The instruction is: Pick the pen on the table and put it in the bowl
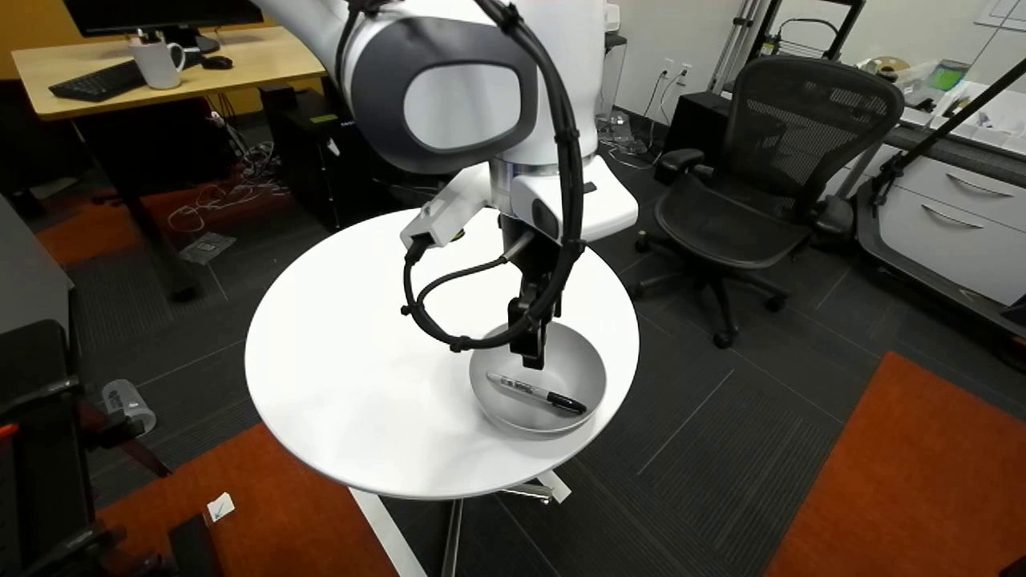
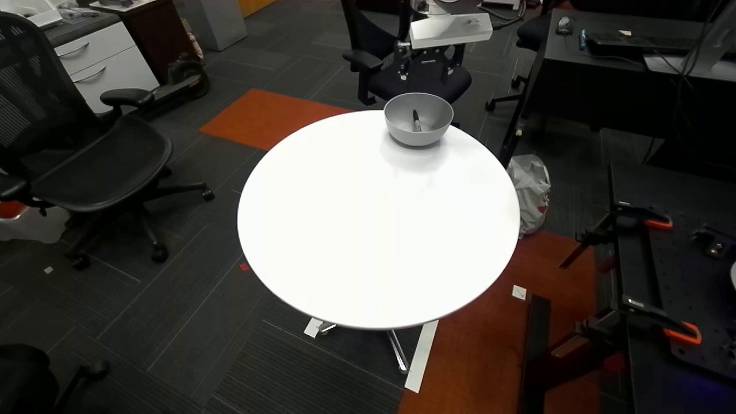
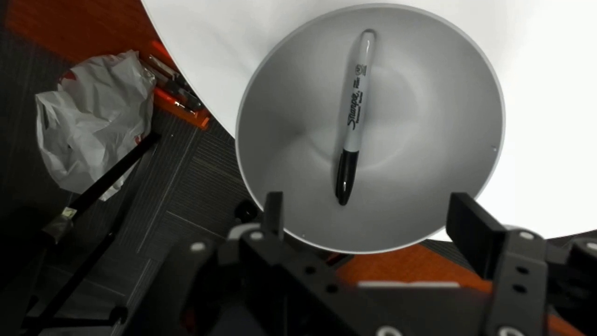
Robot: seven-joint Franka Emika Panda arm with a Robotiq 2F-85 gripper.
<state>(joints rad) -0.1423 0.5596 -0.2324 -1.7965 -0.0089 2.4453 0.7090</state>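
The pen, a grey marker with a black cap (image 1: 535, 393), lies inside the light-grey bowl (image 1: 581, 365) on the white round table (image 1: 353, 361). The pen (image 2: 416, 121) and bowl (image 2: 402, 137) also show in an exterior view, at the far edge of the table (image 2: 374, 230). My gripper (image 1: 529, 361) is above the bowl. Its fingers (image 2: 425, 75) are spread apart in an exterior view. In the wrist view the gripper (image 3: 366, 200) is open with nothing between its fingertips. The pen (image 3: 355, 102) lies apart from them on the inside of the bowl (image 3: 433, 140).
A black mesh chair (image 1: 769, 160) stands near the table. A wooden desk (image 1: 264, 68) holds a white mug (image 1: 157, 64) and a keyboard. A dark bench (image 2: 678, 276) with orange-tipped clamps and a plastic bag (image 2: 528, 187) are beside the table.
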